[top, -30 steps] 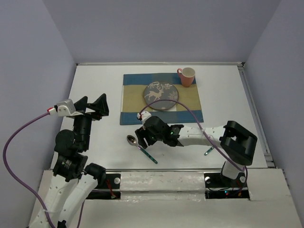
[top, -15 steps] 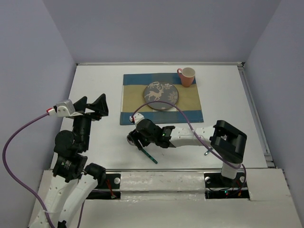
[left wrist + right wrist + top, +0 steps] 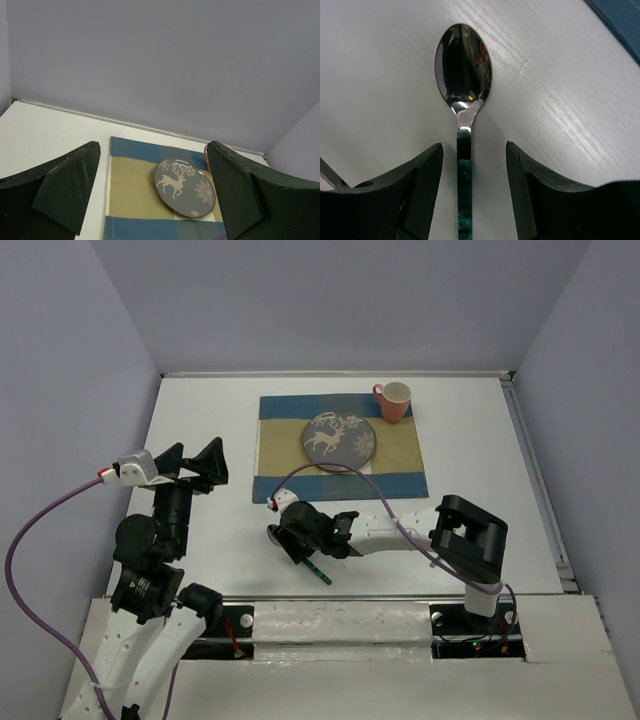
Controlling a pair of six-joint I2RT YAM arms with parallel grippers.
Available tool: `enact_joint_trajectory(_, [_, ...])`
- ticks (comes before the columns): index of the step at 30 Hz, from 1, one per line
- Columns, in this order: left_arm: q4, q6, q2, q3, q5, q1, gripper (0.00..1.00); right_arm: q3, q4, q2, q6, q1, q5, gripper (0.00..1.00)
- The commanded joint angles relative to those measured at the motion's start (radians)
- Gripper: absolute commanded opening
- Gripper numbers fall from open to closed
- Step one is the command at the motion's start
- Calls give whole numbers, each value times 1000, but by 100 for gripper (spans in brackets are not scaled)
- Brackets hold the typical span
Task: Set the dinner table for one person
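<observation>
Overhead, spoon [image 3: 318,573] largely beneath right jaws.

1. From the top, the right gripper [image 3: 287,540] covers the middle of the spoon [image 3: 320,574], just off the near left corner of the placemat [image 3: 400,450]. Only the green handle end and part of the bowl show.
2. In the right wrist view, the spoon's handle runs off the bottom edge. The placemat is only a cut-off blue corner.
3. In the left wrist view, the cup [image 3: 205,150] at the placemat's far right corner hides behind a finger [image 3: 235,195] of the left gripper [image 3: 152,144]. Only a pink sliver shows.
4. There the placemat's near side is cut off.
</observation>
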Motion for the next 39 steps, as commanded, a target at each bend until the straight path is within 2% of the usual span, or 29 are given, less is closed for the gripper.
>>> enact_joint_trajectory(1, [38, 15, -13, 4, -3, 3, 99, 41, -66, -6, 18, 36, 25, 57])
enact_joint_trajectory(7, [40, 12, -8, 4, 4, 4, 99, -19, -113, -49, 87, 88, 44, 51])
enact_joint_trajectory(11, [40, 12, -2, 4, 11, 4, 99, -46, -129, -54, 114, 88, 58, 39])
enact_joint_trajectory(12, [40, 12, -2, 4, 11, 3, 99, -49, -133, -49, 117, 88, 73, 28])
enact_joint_trajectory(13, [40, 12, -2, 4, 11, 4, 99, -49, -136, -49, 123, 88, 79, 22])
enact_joint_trajectory(14, [40, 12, -2, 4, 9, 4, 99, -49, -138, -49, 123, 88, 87, 8])
enact_joint_trajectory(15, [40, 13, -2, 4, 8, 4, 99, -48, -140, -55, 121, 88, 99, 0])
enact_joint_trajectory(18, [40, 13, 1, 4, 9, 4, 99, -37, -146, -78, 105, 88, 171, 0])
enact_joint_trajectory(20, [40, 14, 0, 4, 9, 4, 99, -37, -149, -144, 80, 75, 245, 0])
enact_joint_trajectory(23, [40, 10, -5, 5, 18, 4, 99, -46, -146, -267, 49, 16, 257, 0])
enact_joint_trajectory(25, [40, 7, -19, 5, 24, 4, 99, -77, -146, -342, 39, -120, 245, 0])
enact_joint_trajectory(26, [40, 6, -26, 4, 26, 4, 99, -77, -146, -362, 39, -120, 236, 0])
enact_joint_trajectory(29, [44, 0, -59, 4, 34, 4, 99, -103, -126, -396, 39, -321, 190, 0])
enact_joint_trajectory(32, [44, -3, -71, 4, 41, 1, 99, -98, -84, -384, 34, -418, 173, 0])
enact_joint_trajectory(33, [46, -3, -76, 4, 41, -6, 99, -83, -65, -356, 25, -479, 154, 0])
enact_joint_trajectory(39, [44, 1, -83, 5, 35, -36, 99, 0, -25, -191, -7, -648, 113, 0])
